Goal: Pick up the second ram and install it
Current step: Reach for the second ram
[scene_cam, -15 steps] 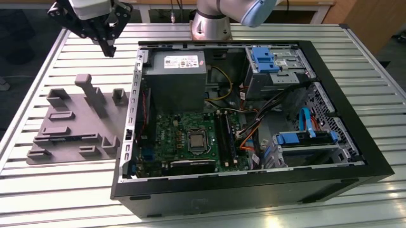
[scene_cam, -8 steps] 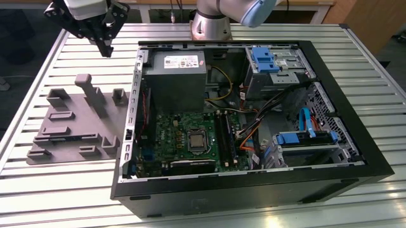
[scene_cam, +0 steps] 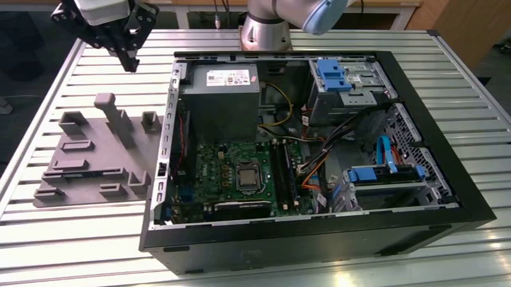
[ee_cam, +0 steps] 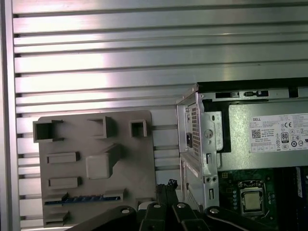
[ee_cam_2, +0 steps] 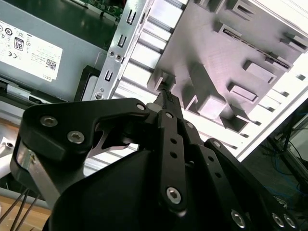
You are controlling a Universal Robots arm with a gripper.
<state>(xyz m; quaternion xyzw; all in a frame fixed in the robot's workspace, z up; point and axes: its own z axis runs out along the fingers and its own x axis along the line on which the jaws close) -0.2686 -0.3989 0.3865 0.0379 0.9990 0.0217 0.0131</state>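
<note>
The second ram (ee_cam: 82,198) is a slim dark stick with blue-green marks, lying on edge in a slot of the grey moulded holder (ee_cam: 130,159). In the exterior view the ram (scene_cam: 90,174) sits low on the holder (scene_cam: 88,137), to the left of the open computer case (scene_cam: 319,236). My gripper (scene_cam: 130,64) hangs high above the table beyond the holder's far end, well apart from the ram. Its fingers (ee_cam_2: 164,96) come together to a point with nothing between them; the gripper's tip (ee_cam: 166,185) points toward the holder's edge nearest the case.
The motherboard (scene_cam: 231,173) lies in the case floor with long black slots (scene_cam: 283,173) beside the processor socket. A grey power supply (scene_cam: 224,95), blue drive brackets (scene_cam: 331,75) and cables crowd the case. The case's metal wall (scene_cam: 167,149) stands between holder and board. Slatted table (scene_cam: 80,239) all around.
</note>
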